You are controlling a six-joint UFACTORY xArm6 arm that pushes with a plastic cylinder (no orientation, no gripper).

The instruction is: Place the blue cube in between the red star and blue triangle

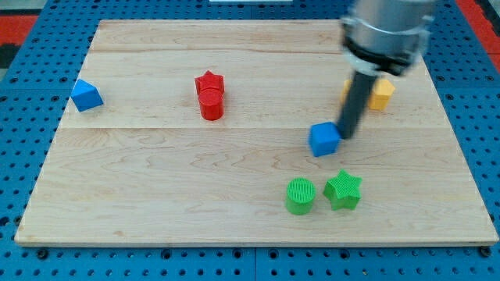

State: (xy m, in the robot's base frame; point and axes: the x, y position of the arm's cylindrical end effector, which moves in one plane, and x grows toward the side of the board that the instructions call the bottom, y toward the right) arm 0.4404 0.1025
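Green cylinder and green star sit nearest, low on the wooden board.
Just above them lies the blue cube, my tip touching its right side (a bare rod, nothing to grasp with). The red star, touching a red cylinder, and the blue triangle lie well apart leftward; a yellow block shows behind the rod.

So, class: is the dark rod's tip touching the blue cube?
Touching: the camera view shows my tip pressed against the blue cube's right edge, no gap visible.
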